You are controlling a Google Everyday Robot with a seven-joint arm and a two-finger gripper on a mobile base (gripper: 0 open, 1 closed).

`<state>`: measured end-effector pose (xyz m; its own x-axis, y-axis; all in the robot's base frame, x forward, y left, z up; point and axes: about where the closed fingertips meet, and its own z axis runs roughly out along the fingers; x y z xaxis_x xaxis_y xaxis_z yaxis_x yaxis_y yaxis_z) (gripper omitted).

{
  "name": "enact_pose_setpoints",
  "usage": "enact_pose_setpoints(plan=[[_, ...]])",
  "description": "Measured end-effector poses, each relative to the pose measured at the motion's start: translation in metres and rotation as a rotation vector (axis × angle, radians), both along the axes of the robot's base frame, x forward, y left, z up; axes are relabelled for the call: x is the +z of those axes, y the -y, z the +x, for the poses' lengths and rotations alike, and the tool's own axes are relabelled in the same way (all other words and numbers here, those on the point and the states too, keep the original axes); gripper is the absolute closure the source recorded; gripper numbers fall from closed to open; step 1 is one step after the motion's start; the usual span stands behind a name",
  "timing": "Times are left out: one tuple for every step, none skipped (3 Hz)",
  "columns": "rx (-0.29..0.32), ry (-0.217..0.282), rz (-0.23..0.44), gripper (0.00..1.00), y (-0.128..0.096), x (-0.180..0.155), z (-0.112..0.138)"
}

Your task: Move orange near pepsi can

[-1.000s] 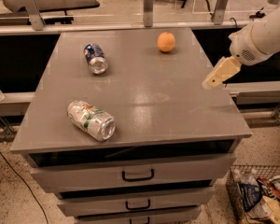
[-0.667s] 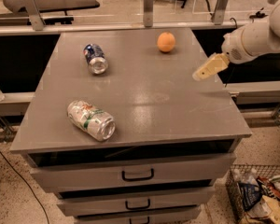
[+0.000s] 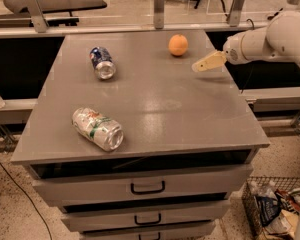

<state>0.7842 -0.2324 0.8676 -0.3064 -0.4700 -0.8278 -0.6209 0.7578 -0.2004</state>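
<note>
The orange (image 3: 178,45) sits on the far right part of the grey cabinet top (image 3: 155,99). The pepsi can (image 3: 102,63), dark blue with a silver end, lies on its side at the far left, well apart from the orange. My gripper (image 3: 198,66) reaches in from the right on a white arm, its cream fingers pointing left. It hovers just right of and a little nearer than the orange, not touching it.
A silver-white can with green markings (image 3: 98,129) lies on its side near the front left edge. The cabinet has drawers with dark handles (image 3: 147,188) below. A wire basket of rubbish (image 3: 272,209) stands on the floor at the right.
My gripper has moved left and farther back along the right edge of the top, closing in on the orange. The orange and both cans have not moved.
</note>
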Motion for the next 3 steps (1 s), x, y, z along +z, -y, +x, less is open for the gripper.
enact_pose_setpoints(plan=[[0.000,0.027,0.069,0.00,-0.014,-0.005,0.036],[0.018,0.052,0.097,0.00,-0.030,-0.004,0.063],[0.033,0.061,0.123,0.00,-0.045,-0.004,0.080]])
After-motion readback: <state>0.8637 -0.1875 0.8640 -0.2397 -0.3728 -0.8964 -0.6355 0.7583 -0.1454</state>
